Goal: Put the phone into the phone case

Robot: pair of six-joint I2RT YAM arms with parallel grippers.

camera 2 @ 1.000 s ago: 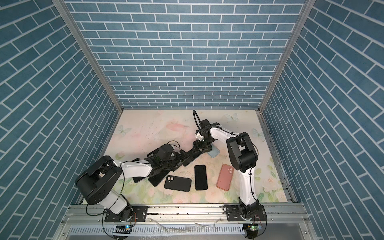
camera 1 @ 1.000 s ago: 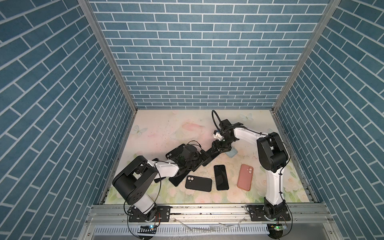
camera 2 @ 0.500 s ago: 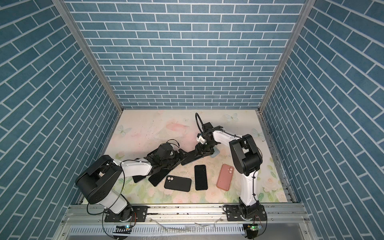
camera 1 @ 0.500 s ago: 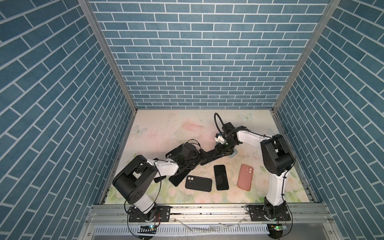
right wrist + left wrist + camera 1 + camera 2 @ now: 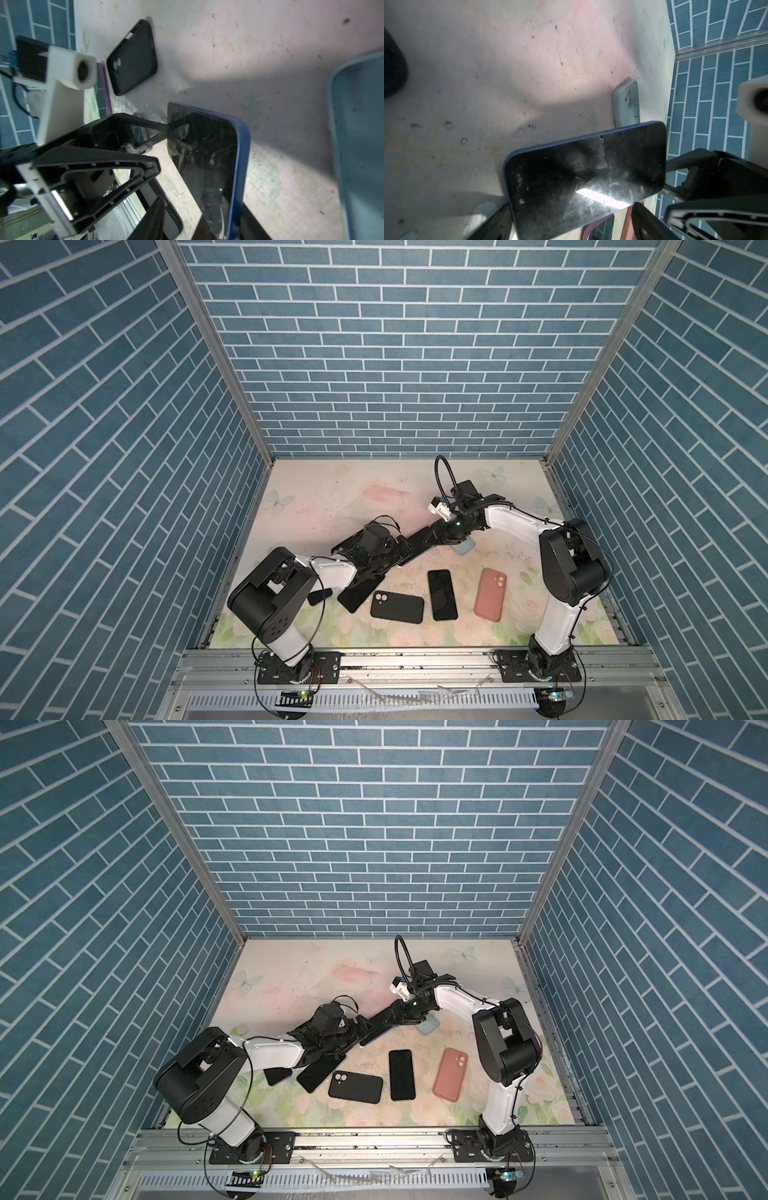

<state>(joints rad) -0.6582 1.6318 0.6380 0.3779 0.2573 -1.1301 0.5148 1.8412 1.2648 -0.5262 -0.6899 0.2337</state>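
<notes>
A dark-screened phone (image 5: 422, 545) (image 5: 380, 1027) with a blue rim hangs tilted above the table between my two grippers. My left gripper (image 5: 405, 552) (image 5: 569, 218) has its fingers set wide on the phone's (image 5: 581, 176) near corner, one on each side, carrying that end. My right gripper (image 5: 438, 536) (image 5: 203, 228) straddles the other end of the phone (image 5: 203, 155). One finger lies behind the blue rim; bare table shows between the other finger and the phone. A pale blue phone case (image 5: 464, 546) (image 5: 626, 104) (image 5: 357, 145) lies on the table just under the right gripper.
Along the front lie a black case (image 5: 397, 606) with camera holes, a black phone (image 5: 442, 594) and a salmon case (image 5: 490, 594). Another dark phone (image 5: 359, 593) lies partly under my left arm. Blue brick walls close in three sides.
The right gripper's jaws have narrowed around the phone's end, and the right arm's elbow has swung to the right. The left gripper and the phone have barely shifted.
</notes>
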